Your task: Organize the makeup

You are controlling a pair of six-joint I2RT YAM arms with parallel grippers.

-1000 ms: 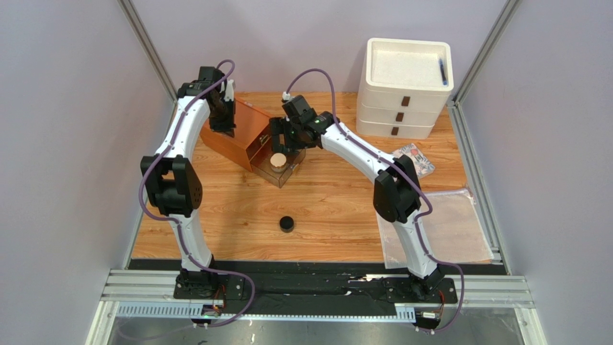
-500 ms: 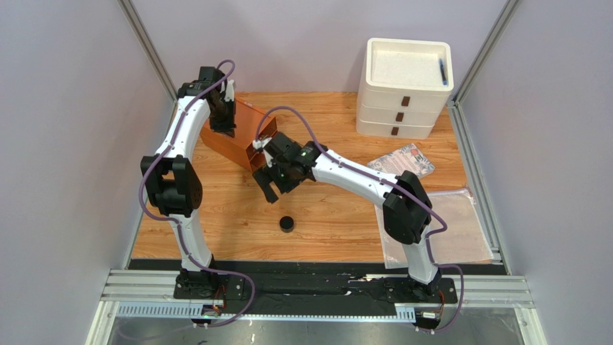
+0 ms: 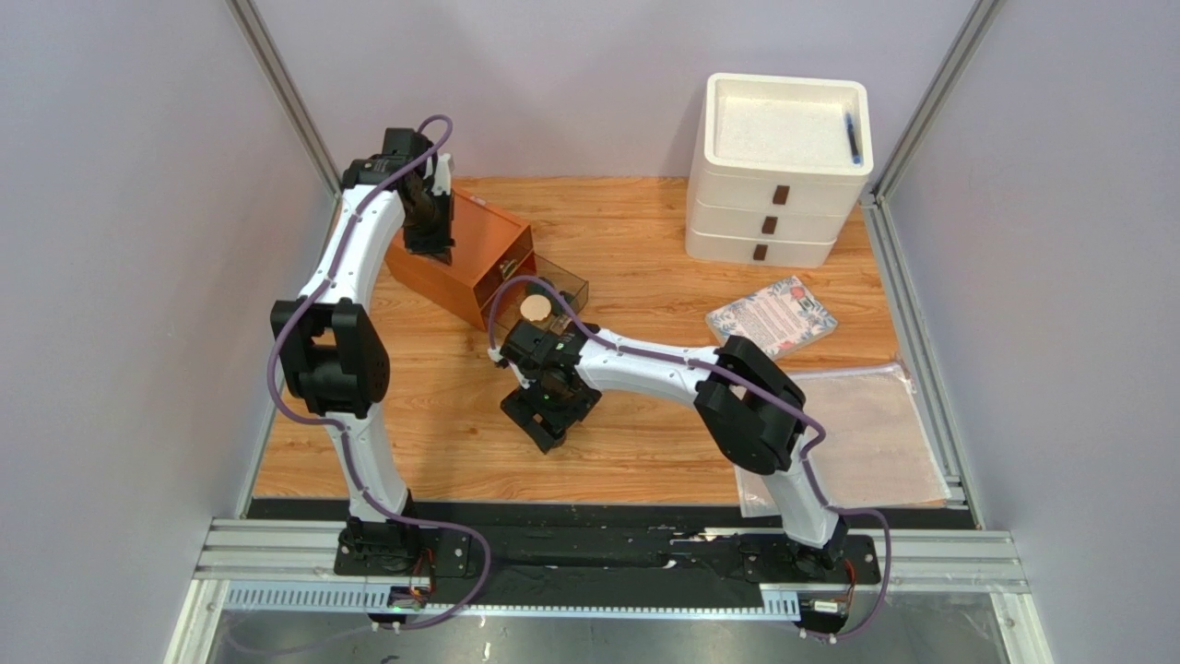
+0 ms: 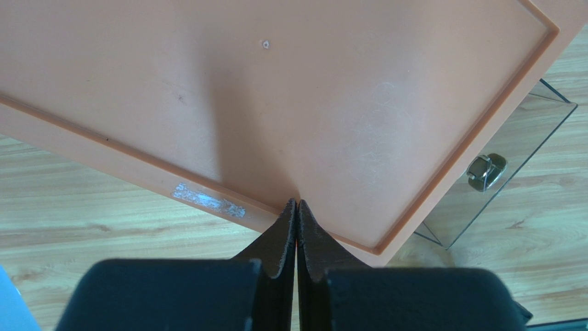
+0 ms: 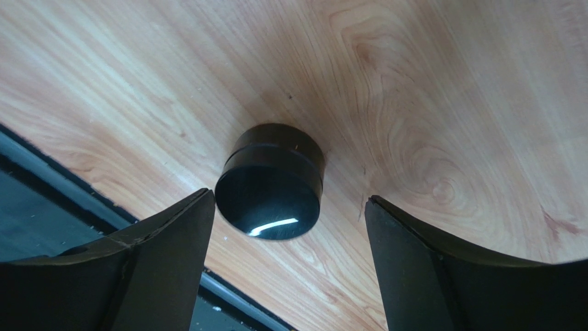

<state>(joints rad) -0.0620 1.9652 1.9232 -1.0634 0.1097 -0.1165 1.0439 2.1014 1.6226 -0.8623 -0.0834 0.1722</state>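
Right gripper (image 5: pixel 290 207) straddles the glossy black round pot (image 5: pixel 272 183) by the near edge, fingers spread, ready to grasp. Left gripper (image 4: pixel 297 207), clenched empty, presses the orange plastic box (image 4: pixel 276 103), likely steadying it.

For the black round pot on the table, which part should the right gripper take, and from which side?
Grip the curved side wall of the black round pot, coming straight down from above. It stands upright on the table, flat lid up, and the open right gripper straddles it, one finger on either side.
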